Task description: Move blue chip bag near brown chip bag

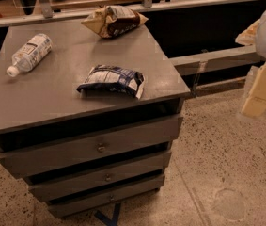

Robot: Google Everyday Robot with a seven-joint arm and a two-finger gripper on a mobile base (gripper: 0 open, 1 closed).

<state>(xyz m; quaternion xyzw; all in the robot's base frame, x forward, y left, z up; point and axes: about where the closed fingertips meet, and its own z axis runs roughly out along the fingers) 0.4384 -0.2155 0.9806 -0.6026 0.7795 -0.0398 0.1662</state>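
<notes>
The blue chip bag [112,80] lies flat near the front right of the grey cabinet top [52,93], dark navy with white patches. The brown chip bag [114,21] lies at the back of the top, tan with a dark brown panel, about a bag's length beyond the blue one. My gripper [259,91] hangs at the right edge of the view, pale and yellowish, off the cabinet and well to the right of both bags. It holds nothing that I can see.
A clear plastic bottle with a white label [29,54] lies on its side at the left of the top. The cabinet has three drawers [99,147] below. A rail and a dark counter [207,18] run behind it. Speckled floor [226,173] spreads to the right.
</notes>
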